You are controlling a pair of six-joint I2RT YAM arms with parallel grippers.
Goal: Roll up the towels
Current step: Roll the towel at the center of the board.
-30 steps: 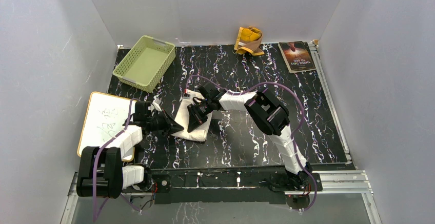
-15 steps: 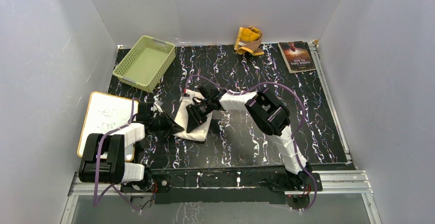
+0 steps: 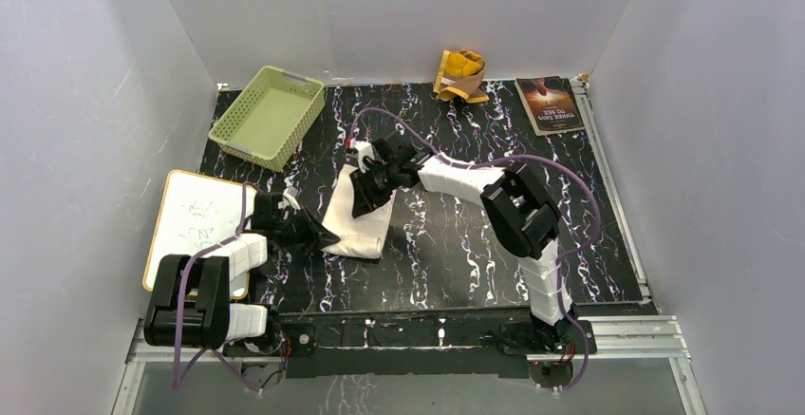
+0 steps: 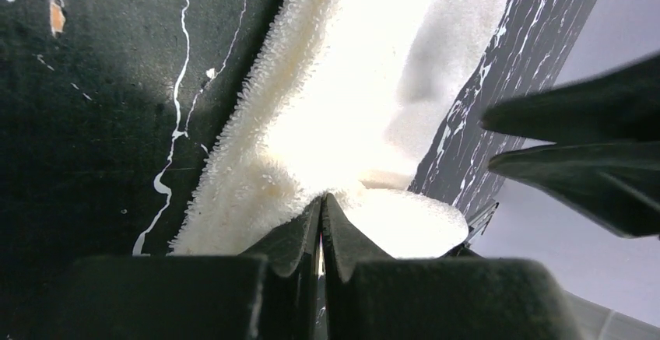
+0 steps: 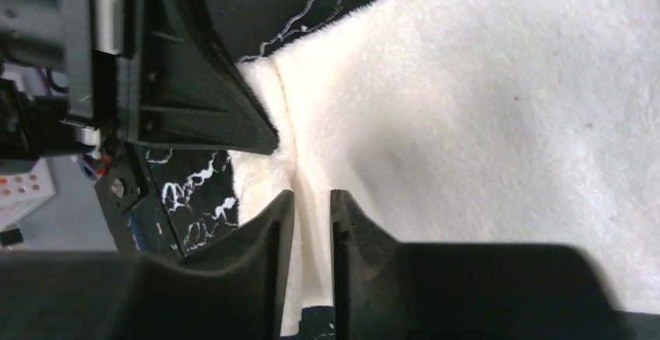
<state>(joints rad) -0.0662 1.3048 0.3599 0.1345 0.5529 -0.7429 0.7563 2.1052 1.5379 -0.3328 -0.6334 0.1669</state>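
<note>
Tabletop (image 3: 446,254): black with white marbling.

Cream-white terry towel (image 3: 365,235) lies left of centre on the tabletop, between the two arms, its near end folded up and the rest flat. Its long axis runs away from the bases.

Left end effector (image 3: 327,237): at the towel's near-left edge. In the left wrist view the fingers are clenched (image 4: 321,212) with a pinch of the pile edge (image 4: 366,99) caught between the tips. The cloth fans out from that pinch across the dark surface.

Right end effector (image 3: 362,208): over the far half of the same towel, pointing toward the left arm. In the right wrist view the jaws stand a little apart (image 5: 312,204), released, with white cloth (image 5: 482,122) showing through the narrow gap. A crease in the cloth runs up from that gap. I cannot tell whether the tips touch the pile. The left arm's fingers show just beyond, at the towel's edge.

Mustard-yellow towel with a tan-brown side (image 3: 461,75): bunched against the back wall, well apart from both arms.

Other items:
- dark-covered book (image 3: 549,103), far right corner
- pale green plastic basket (image 3: 302,124), far left
- white wood-edged board (image 3: 190,220), left of the tabletop
</note>
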